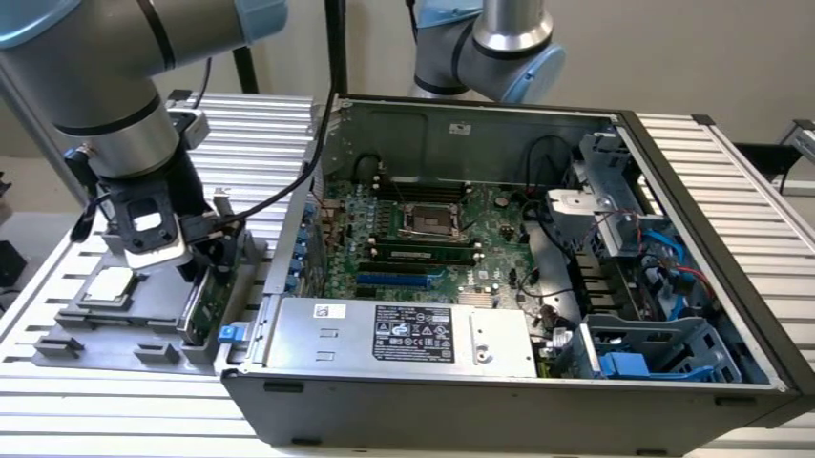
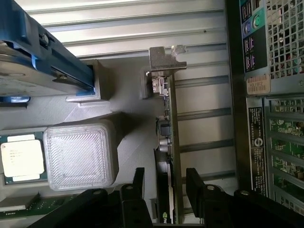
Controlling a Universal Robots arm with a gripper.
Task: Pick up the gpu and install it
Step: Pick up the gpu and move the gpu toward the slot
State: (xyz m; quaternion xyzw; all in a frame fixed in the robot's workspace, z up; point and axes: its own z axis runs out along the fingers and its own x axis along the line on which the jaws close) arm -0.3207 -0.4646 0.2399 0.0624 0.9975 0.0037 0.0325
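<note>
Green gpu (image 2: 172, 137) stands on edge in grey tray (image 2: 130, 104) | gripper (image 2: 165, 173) jaws apart, straddling it | advice: centre, close squarely.

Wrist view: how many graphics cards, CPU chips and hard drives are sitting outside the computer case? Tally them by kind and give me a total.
gpu: 1
CPU chip: 1
hard drive: 1
Total: 3
</note>
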